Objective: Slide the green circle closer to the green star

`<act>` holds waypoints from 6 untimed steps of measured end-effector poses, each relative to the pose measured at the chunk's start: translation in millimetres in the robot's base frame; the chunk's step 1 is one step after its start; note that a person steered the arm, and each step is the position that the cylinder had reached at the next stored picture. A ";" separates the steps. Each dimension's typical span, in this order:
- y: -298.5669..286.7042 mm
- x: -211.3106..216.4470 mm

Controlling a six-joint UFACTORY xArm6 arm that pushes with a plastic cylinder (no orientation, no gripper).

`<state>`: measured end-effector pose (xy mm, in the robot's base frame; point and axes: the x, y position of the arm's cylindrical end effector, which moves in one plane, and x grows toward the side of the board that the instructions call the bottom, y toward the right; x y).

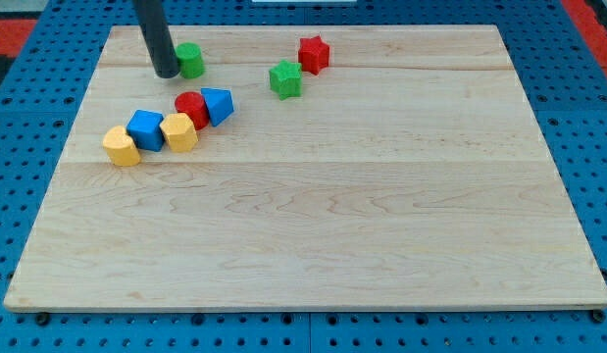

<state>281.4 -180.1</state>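
Tip [167,73] beside one green circle [191,60]

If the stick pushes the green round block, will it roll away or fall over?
Probably neither. The green circle looks like a short, flat-bottomed disc, so it should slide rather than roll or tip. My tip sits at its left edge, and the wooden board looks smooth. Being round, it may curve off if pushed off-centre.

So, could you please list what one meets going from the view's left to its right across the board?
Yellow block → blue cube → my tip, touching the green circle on its left → another yellow block → red circle → blue block → green star → red star.
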 end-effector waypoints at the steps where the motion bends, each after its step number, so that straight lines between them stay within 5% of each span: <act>1: -9.2 -19.9; 6: 104.1 -37.3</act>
